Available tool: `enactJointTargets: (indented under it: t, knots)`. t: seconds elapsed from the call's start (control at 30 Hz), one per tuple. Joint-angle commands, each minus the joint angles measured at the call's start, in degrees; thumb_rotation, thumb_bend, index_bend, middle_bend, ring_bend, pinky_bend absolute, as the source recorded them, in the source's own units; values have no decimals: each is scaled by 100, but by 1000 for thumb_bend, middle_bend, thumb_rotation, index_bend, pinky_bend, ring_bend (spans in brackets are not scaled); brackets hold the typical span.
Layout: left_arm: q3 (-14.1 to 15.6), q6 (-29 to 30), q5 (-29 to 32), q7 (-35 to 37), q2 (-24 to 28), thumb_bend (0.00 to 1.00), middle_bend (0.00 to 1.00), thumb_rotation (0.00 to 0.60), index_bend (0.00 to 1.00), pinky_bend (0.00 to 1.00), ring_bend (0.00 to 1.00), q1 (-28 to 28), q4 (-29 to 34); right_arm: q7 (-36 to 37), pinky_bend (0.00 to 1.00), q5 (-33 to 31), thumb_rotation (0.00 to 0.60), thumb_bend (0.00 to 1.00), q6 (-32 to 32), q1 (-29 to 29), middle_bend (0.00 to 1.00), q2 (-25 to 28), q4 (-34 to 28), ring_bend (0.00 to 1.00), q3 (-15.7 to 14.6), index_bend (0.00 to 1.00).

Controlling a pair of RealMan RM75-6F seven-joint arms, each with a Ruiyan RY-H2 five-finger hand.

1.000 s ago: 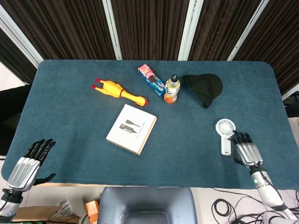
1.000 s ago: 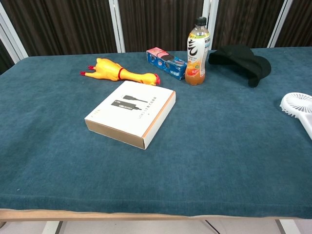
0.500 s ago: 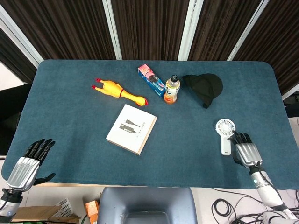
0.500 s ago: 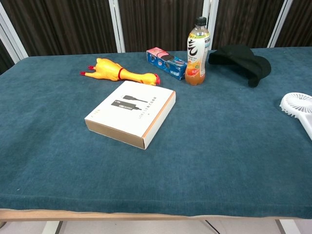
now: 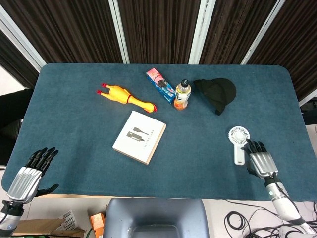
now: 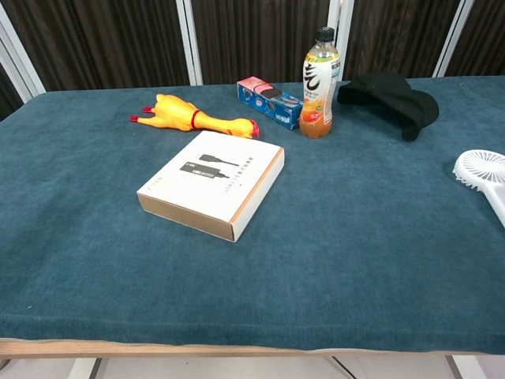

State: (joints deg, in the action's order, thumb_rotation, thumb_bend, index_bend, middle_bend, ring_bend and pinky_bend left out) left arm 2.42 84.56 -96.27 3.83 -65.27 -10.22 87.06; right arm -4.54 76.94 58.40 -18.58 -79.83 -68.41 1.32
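A counter (image 5: 89, 163) covered in dark blue cloth fills the head view. At its centre a flat white box (image 5: 139, 137) lies face up. Between 11 and 2 o'clock from the box, a black cap (image 5: 216, 93), a yellow rubber chicken (image 5: 125, 96), a snack packet (image 5: 160, 85) and an upright orange drink bottle (image 5: 182, 94) sit close together. At 4 o'clock lies a white handheld fan (image 5: 238, 141), handle toward the near edge. The right hand (image 5: 259, 160) rests just beside that handle, fingers extended, holding nothing. The left hand (image 5: 30, 173) rests at 8 o'clock on the near edge, fingers spread, empty.
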Motion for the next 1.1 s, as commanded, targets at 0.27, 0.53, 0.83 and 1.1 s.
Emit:
enactJointTargets:
  t: [0.27, 0.53, 0.83, 1.1]
  knots:
    - [-2, -9, 4, 1, 1, 30, 68, 600, 0, 112, 21, -5, -1, 2, 0, 1, 600, 551, 11, 2, 0, -4, 6, 0, 4, 237]
    - [7, -9, -12, -17, -8, 30, 68, 600, 0, 112, 20, -5, 1, 243, 0, 245, 600, 551, 559, 152, 0, 163, -189, 0, 45, 107]
    - [-9, -12, 52, -36, 2, 30, 68, 600, 0, 112, 20, 15, 20, 318, 0, 591, 600, 504, 1689, 586, 0, 669, -913, 0, 87, 0]
    - [-20, -142, 161, -79, 26, 29, 67, 600, 0, 112, 20, -10, 86, 105, 0, 865, 600, 413, 2305, 870, 0, 948, -1437, 0, 21, 0]
